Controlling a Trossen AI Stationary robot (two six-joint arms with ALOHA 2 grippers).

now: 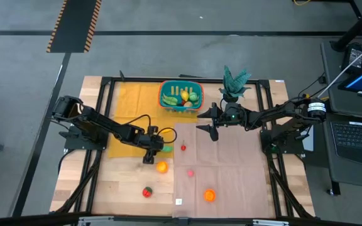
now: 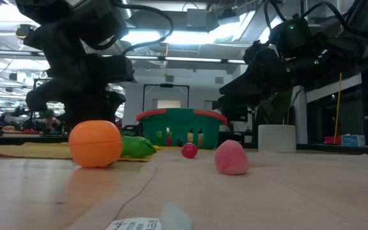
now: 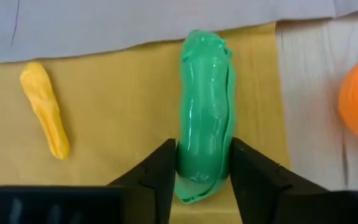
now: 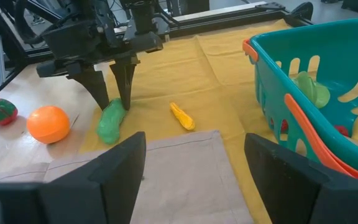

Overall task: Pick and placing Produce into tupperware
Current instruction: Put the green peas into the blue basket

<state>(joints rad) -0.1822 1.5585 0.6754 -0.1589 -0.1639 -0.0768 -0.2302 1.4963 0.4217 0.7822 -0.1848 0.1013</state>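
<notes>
1. Produce is partly sorted: the teal tupperware [image 1: 181, 97] at the far edge of the surface [image 1: 124, 188] already holds several yellow and green pieces.
2. I count these outside it: a green cucumber [image 3: 205, 130], a small yellow piece [image 3: 45, 109] beside it on the yellow cloth [image 3: 123, 106], an orange fruit [image 1: 161, 167], a red-and-green piece [image 1: 147, 192], a second orange piece [image 1: 209, 195], a pink piece [image 2: 230, 157] and a small red one [image 1: 183, 147].
3. My left gripper [image 3: 199, 168] is down at the cloth, jaws pressed against both sides of the cucumber's near end, which lies flat, not lifted.
4. My right gripper [image 1: 211, 125] hovers just beside the tupperware with jaws released, holding nothing.
</notes>
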